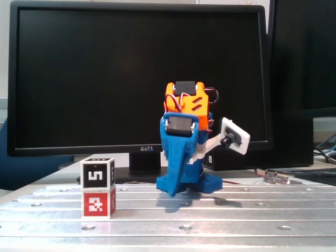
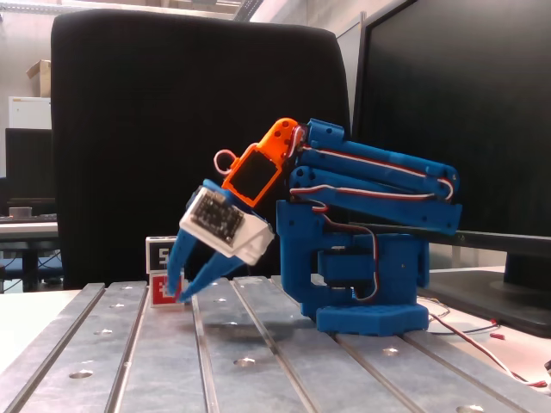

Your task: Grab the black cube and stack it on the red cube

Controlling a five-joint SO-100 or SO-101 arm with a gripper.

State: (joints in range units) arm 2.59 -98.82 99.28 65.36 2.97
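The black cube (image 1: 97, 174) stands squarely on top of the red cube (image 1: 98, 204) at the left of the metal table; in the other fixed view the black cube (image 2: 160, 255) and the red cube (image 2: 158, 289) show partly behind the fingers. The blue arm (image 2: 370, 176) is folded low over its base. My gripper (image 2: 180, 297) points down just above the table with its fingertips meeting and nothing held. From the front, the gripper (image 1: 176, 190) hangs well right of the stack, apart from it.
The arm's blue base (image 2: 370, 292) sits mid-table on the slotted aluminium plate (image 1: 236, 210). A large black monitor (image 1: 136, 79) stands behind it. A black chair back (image 2: 172, 129) fills the background, and loose wires (image 2: 482, 340) trail off the base.
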